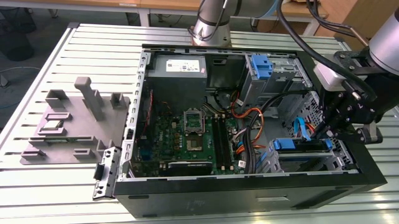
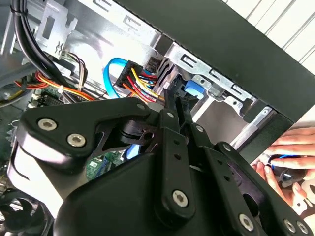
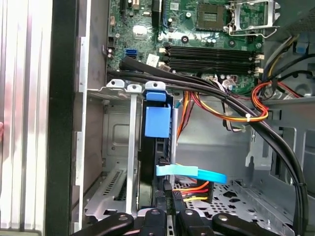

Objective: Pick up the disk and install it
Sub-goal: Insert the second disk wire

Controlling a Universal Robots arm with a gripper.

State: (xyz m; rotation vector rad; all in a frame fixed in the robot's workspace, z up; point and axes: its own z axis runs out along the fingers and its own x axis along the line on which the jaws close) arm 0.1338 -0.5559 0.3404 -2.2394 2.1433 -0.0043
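Inspecting the drive cage [image 1: 337, 161], we find the gripper [image 3: 165, 204] empty and the disk [image 3: 156, 123], standing edge-on, directly ahead of its fingertips.

Open black computer case [image 1: 249, 191] lying on a slatted metal table [image 1: 93, 51]. Gripper [image 1: 339, 133] at the case's edge on the exterior view's right, directly beside the disk [image 1: 301, 145], blue-railed, seated in the drive cage. Green motherboard [image 1: 187, 140] well apart from the gripper; grey fixture [image 1: 68, 126] farther still, outside the case.
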